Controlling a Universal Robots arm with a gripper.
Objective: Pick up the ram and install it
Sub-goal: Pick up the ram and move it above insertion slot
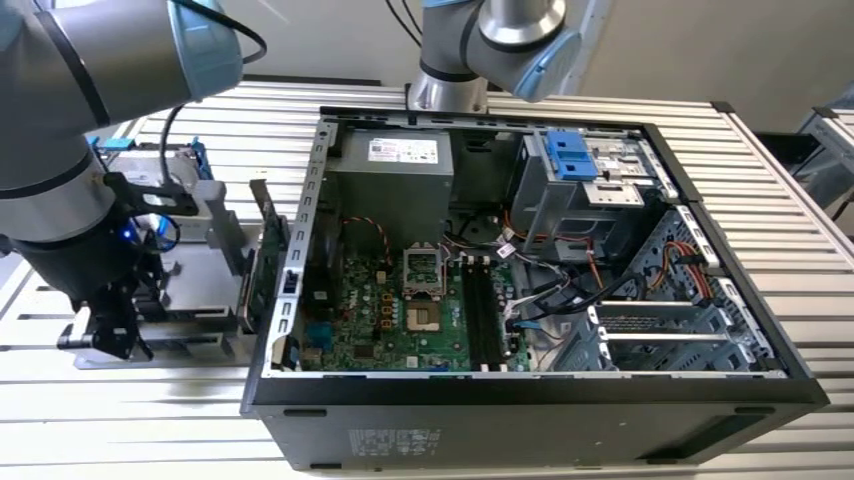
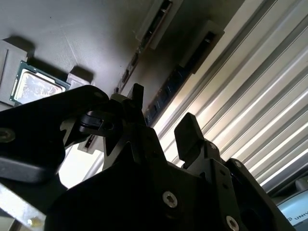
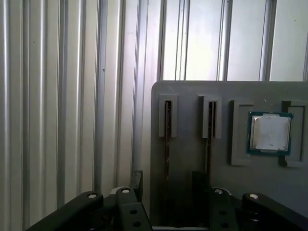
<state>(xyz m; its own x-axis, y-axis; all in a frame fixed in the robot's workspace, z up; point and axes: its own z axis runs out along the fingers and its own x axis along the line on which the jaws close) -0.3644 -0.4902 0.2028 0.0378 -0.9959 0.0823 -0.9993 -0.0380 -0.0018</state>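
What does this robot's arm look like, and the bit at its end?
The arm is built of thick silver-grey tubes with pale blue caps on its rounded joints, and a thin black cable runs along it. The end effector is black and angular, dotted with small screw heads, ending in two blunt fingers.

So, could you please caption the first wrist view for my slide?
Open jaws lined up on one slotted ram in the gray holder, a processor chip alongside.
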